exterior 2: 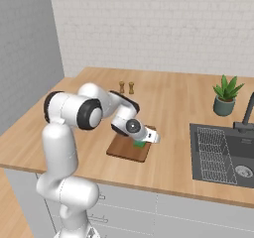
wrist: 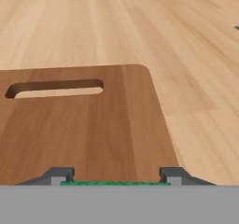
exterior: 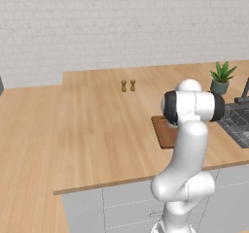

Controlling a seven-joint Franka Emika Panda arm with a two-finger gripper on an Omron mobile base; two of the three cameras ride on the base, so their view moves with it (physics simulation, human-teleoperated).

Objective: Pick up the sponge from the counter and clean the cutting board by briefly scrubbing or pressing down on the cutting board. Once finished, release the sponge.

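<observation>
The pincer [exterior 2: 145,142] is gripping the sponge [exterior 2: 139,144], its fingertips [wrist: 59,175] closed against the two ends of the green block, whose top edge is showing as a thin green strip [wrist: 114,183] in the hand view. In the right base view the sponge is sitting low over the cutting board [exterior 2: 124,148], toward the board's far right part, either touching it or just above it; I cannot tell which. The board itself is lying near the front edge of the desk [exterior 2: 168,108], between the desk's left end and the sink [exterior 2: 223,152], with its slot handle [wrist: 55,88] at the short end pointing away from the hand.

Judging from this, the pickup is already done and the arm is working through the cleaning step, pressing or about to press the sponge onto the wood. What is left, as far as I can judge: finishing the brief scrub or press, then opening the fingers to let the sponge go.

Two small shakers [exterior 2: 126,87] and a potted plant [exterior 2: 225,97] are standing toward the back of the desk, well apart from the board.
</observation>
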